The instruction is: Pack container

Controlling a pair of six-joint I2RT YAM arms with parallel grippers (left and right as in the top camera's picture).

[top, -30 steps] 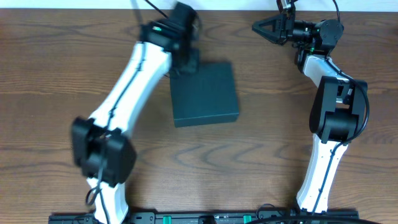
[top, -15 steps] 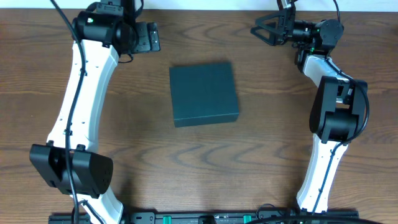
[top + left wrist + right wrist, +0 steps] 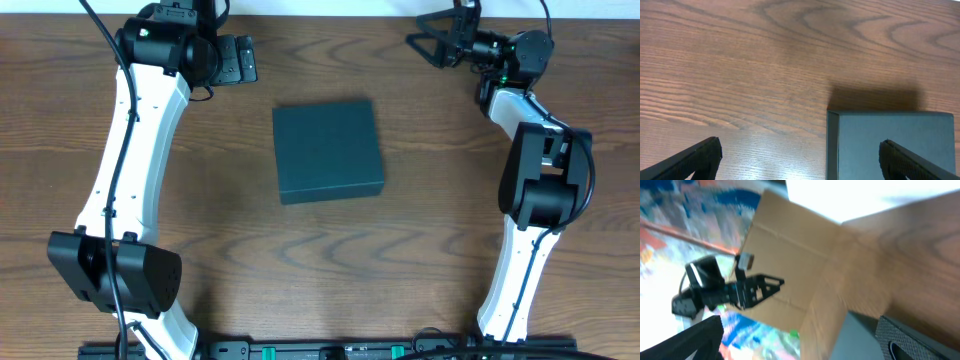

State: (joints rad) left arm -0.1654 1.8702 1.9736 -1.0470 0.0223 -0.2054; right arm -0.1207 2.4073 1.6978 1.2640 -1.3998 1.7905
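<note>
The container point(image 3: 328, 150) is a dark teal box lying shut and flat at the middle of the wooden table. In the left wrist view its far corners show below right, with a shadow behind it. My left gripper point(image 3: 240, 60) hovers off the container's far-left corner, apart from it. Its jaws stand wide open point(image 3: 800, 167) with nothing between them; the right fingertip point(image 3: 900, 160) is over the lid. My right gripper point(image 3: 425, 40) is at the far right edge of the table, open and empty point(image 3: 802, 345), pointing left across the table.
The right wrist view is blurred: a brown cardboard box point(image 3: 790, 265) lies beyond the table's edge, and my left gripper shows over the table. Both arm bases stand at the near edge of the table point(image 3: 400, 260).
The left gripper lifted off the container's far-left corner, swung back to the left and opened. The right gripper stayed open and shifted slightly. The container stayed put.
</note>
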